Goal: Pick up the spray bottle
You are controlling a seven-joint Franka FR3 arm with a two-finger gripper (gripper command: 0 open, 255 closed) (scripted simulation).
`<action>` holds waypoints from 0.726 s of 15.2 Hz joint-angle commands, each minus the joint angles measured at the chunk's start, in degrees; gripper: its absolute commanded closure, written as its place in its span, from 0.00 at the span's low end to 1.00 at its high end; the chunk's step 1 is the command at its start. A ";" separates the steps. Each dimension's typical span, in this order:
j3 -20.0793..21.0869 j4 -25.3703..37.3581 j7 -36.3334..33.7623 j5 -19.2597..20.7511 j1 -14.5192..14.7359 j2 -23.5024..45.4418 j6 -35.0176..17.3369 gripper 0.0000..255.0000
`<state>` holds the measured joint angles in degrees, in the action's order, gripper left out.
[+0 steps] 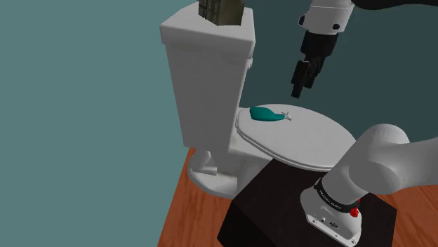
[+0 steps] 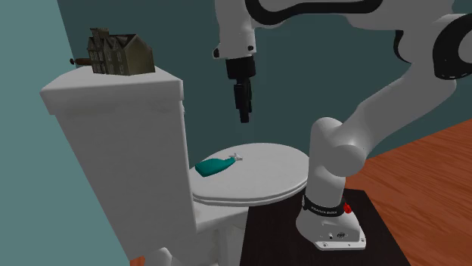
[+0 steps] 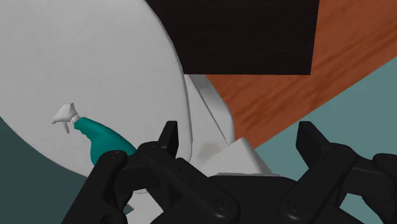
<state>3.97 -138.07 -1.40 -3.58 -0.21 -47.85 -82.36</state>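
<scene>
A teal spray bottle (image 1: pixel 267 114) with a white trigger head lies on its side on the white toilet lid (image 1: pixel 309 144), near the tank. The second exterior view shows the bottle (image 2: pixel 215 165) at the lid's (image 2: pixel 261 181) left part. My black gripper (image 1: pixel 300 88) hangs well above the lid, pointing down, off to the shoulder view's right of the bottle. From the other side the gripper (image 2: pixel 244 115) hovers high over the lid, apart from the bottle. In the wrist view the gripper (image 3: pixel 240 137) is open with nothing between its fingers, and the bottle (image 3: pixel 102 139) lies beside the left finger (image 3: pixel 168 135).
The white tank (image 1: pixel 203 70) rises to the left of the bottle, with a dark model house (image 2: pixel 121 53) on top. My black stand (image 1: pixel 274 203) sits against the toilet bowl on a wooden floor (image 1: pixel 193 210). Teal walls (image 1: pixel 77 105) close the corner.
</scene>
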 commanded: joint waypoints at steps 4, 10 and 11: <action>-3.85 -4.80 6.38 3.04 -0.04 -1.59 -3.73 0.00; -12.33 -12.13 18.94 9.66 -0.83 -1.54 -12.47 0.00; -13.83 -13.02 21.02 10.78 -1.01 -1.04 -14.12 0.00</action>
<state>-8.32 -150.46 17.31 6.02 -1.09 -49.57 -94.79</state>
